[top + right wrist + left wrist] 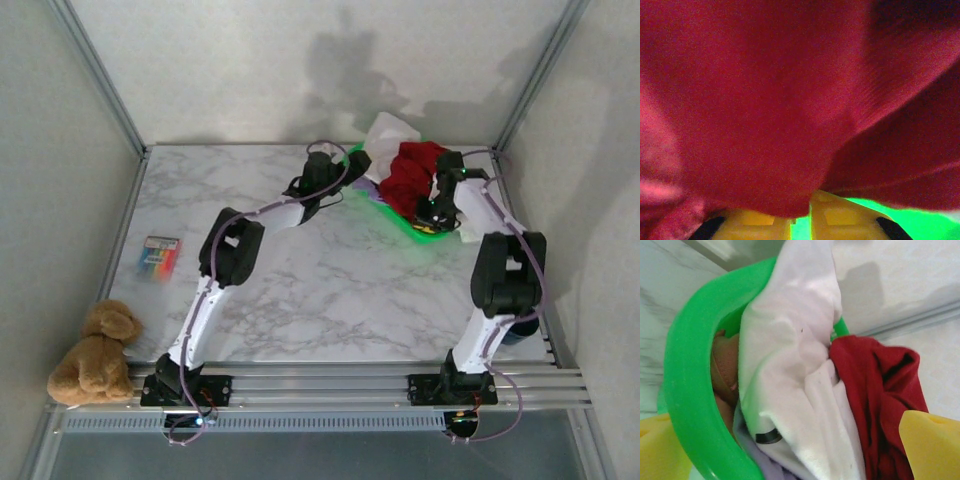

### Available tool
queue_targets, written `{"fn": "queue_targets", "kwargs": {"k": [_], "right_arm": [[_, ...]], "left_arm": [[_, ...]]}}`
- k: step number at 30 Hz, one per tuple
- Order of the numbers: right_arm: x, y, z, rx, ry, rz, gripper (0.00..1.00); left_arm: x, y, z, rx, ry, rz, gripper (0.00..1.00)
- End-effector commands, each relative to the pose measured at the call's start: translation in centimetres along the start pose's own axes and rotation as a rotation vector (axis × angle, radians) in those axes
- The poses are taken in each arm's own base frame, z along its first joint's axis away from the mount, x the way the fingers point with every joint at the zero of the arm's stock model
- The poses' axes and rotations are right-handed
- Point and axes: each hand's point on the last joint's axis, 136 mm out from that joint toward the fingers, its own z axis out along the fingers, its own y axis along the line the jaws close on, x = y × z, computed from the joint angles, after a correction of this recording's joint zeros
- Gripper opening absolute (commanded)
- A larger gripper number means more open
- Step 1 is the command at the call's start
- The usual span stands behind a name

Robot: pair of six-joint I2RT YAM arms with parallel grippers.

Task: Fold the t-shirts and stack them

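Observation:
A green basket [400,222] stands at the back right of the marble table, with the t-shirts bunched in it. The white t-shirt [390,130] spills over the far rim and the deep red t-shirt [410,175] lies to its right. My left gripper [345,170] hovers at the basket's left edge, open. In the left wrist view its yellow fingers [930,445] stand wide on either side of the white t-shirt [790,365] and red t-shirt [880,390]. My right gripper [432,210] is down in the basket. Its fingers [765,225] are nearly together, with red t-shirt [765,100] pinched and draped over the tips.
A tan teddy bear [95,350] sits at the table's near left corner, and a small coloured pack [160,255] lies on the left side. Brown cloth [725,365] and pale lilac cloth [760,465] lie under the white shirt inside the basket rim [685,390]. Walls enclose the table.

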Motion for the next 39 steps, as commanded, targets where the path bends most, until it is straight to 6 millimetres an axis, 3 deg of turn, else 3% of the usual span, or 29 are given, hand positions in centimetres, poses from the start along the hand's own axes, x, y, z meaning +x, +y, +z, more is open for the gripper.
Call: {"fn": "queue_targets", "kwargs": {"k": [1, 4, 6, 11, 13, 16, 19, 27, 29, 32, 34, 36, 39], "right_arm": [[1.0, 1.3, -2.2, -0.082, -0.056, 0.056, 0.25], [1.0, 0.8, -4.2, -0.049, -0.111, 0.055, 0.33], [0.8, 1.0, -5.5, -0.052, -0.138, 0.05, 0.35], [0.5, 1.0, -7.4, -0.039, -0.193, 0.034, 0.41], [0.3, -0.3, -7.5, 0.042, -0.188, 0.024, 0.45], [0.2, -2.1, -7.6, 0.078, -0.197, 0.046, 0.72], [0.4, -3.3, -6.9, 0.07, -0.198, 0.073, 0.87], [1.7, -2.7, -0.9, -0.02, -0.012, 0.08, 0.96], [2.2, -1.4, -0.1, -0.092, 0.03, 0.078, 0.96], [2.8, 2.6, -0.4, -0.259, 0.075, 0.04, 0.95], [2.6, 7.0, -2.3, -0.486, 0.057, -0.001, 0.94], [1.6, 9.5, -4.8, -0.639, -0.009, -0.024, 0.94], [-0.1, 9.2, -7.1, -0.593, -0.107, -0.025, 0.96]], "left_arm": [[5.1, -7.2, 1.8, 0.172, 0.13, 0.01, 1.0], [6.9, -8.3, 2.6, 0.21, 0.161, 0.003, 1.0], [7.1, -9.0, 2.5, 0.232, 0.156, 0.007, 1.0], [5.5, -10.0, 1.5, 0.208, 0.097, 0.064, 1.0], [4.3, -10.1, 0.6, 0.18, 0.071, 0.101, 1.0], [3.1, -9.4, -0.8, 0.143, 0.053, 0.11, 1.0], [2.6, -8.9, -2.5, 0.119, 0.045, 0.12, 1.0], [2.9, -7.7, -5.3, 0.074, 0.054, 0.118, 1.0], [3.3, -7.5, -5.6, 0.082, 0.059, 0.096, 1.0], [3.7, -7.2, -5.8, 0.11, 0.057, 0.06, 1.0], [4.0, -7.1, -5.5, 0.118, 0.066, 0.042, 1.0], [4.2, -6.9, -5.2, 0.116, 0.075, 0.035, 1.0], [4.3, -7.0, -4.7, 0.122, 0.075, 0.038, 1.0]]}}
